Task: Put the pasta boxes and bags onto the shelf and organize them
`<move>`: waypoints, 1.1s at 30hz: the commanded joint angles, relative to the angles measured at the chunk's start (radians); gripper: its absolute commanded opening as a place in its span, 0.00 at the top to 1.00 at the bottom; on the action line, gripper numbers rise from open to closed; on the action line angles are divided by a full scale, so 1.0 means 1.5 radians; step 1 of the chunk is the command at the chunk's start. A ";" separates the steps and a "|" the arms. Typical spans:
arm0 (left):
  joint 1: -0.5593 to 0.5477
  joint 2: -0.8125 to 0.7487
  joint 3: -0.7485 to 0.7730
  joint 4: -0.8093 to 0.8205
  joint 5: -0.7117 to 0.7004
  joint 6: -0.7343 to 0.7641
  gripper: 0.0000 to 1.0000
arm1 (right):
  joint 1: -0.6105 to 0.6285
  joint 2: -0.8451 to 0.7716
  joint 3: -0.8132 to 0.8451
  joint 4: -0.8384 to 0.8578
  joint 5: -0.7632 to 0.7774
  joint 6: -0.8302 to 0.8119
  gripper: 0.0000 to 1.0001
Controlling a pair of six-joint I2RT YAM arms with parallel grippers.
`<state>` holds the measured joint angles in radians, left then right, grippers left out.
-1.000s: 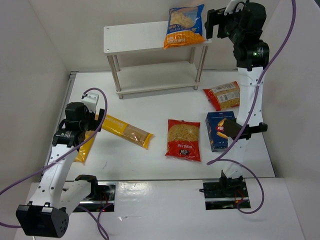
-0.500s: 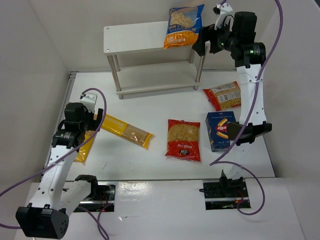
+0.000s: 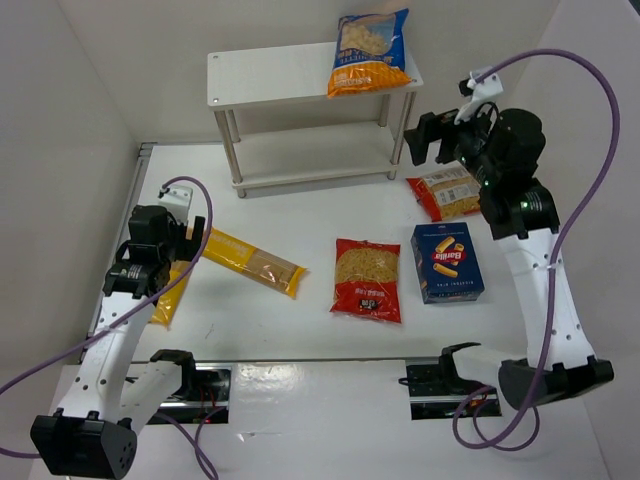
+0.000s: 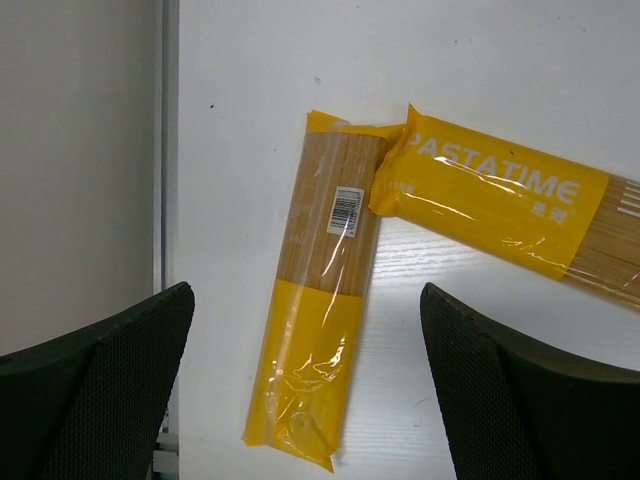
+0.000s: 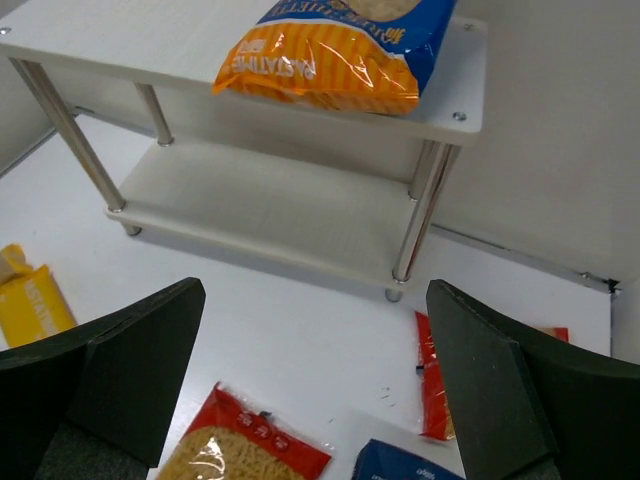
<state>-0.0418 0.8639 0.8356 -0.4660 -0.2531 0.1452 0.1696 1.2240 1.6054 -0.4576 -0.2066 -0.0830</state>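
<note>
Right gripper (image 3: 428, 140) hangs wide open and empty, above the table (image 3: 300, 200) just near of the shelf's (image 3: 270, 75) right end. One pack is shelved: the blue-and-orange bag (image 3: 368, 52) lies on the top tier at its right end, slightly overhanging the near edge. Five packs lie on the table. Below the right gripper is a red bag (image 3: 447, 190), with the blue box (image 3: 447, 262) just nearer and a second red bag (image 3: 368, 278) to the box's left. Farther left are two spaghetti packets, their ends overlapping: one (image 4: 325, 310) runs along the table's left edge, the other (image 4: 500, 195) angles toward the middle. Left gripper (image 4: 300, 400) hovers open and empty directly over the first packet. By this layout, one placement looks done and the next pick is still to come. The right arm would probably drop onto the nearest red bag. The left would lower and close across its packet's width.
</note>
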 commanded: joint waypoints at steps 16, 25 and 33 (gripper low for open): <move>-0.003 -0.051 0.003 0.020 -0.004 -0.033 0.01 | -0.019 -0.203 -0.369 0.133 -0.071 -0.059 0.00; -0.003 -0.058 0.003 0.026 -0.010 -0.033 0.01 | -0.019 -0.203 -0.389 0.139 -0.083 -0.065 0.00; -0.003 -0.058 0.003 0.026 -0.017 -0.033 0.01 | -0.019 -0.203 -0.389 0.139 -0.089 -0.065 0.00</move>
<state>-0.0418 0.7883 0.8356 -0.4625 -0.2653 0.1230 0.1459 0.9260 1.0206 -0.3050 -0.3260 -0.1738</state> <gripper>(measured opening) 0.992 0.999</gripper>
